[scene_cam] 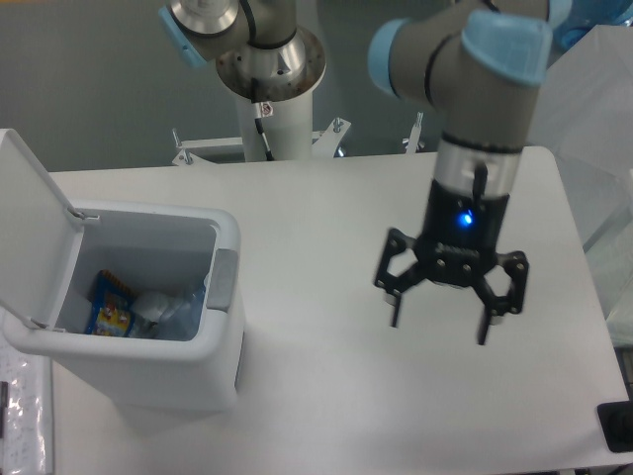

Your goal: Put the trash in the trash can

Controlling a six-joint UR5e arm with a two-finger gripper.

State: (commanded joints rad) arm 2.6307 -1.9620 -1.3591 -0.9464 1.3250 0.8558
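Observation:
The white trash can (148,368) stands at the table's front left with its lid (28,223) swung up and open. Inside it lies whitish-clear plastic trash (168,309), crumpled beside a blue-and-yellow snack packet (109,307). I cannot tell bag from bottle in that heap. My gripper (439,329) hangs above the right half of the table, well away from the can, open, with nothing between its fingers.
The white table (326,396) ends at a rounded far-right corner. A translucent white box (579,109) stands off the table's right side. The arm's base post (272,89) rises behind the far edge. A dark object (616,426) sits at the front right.

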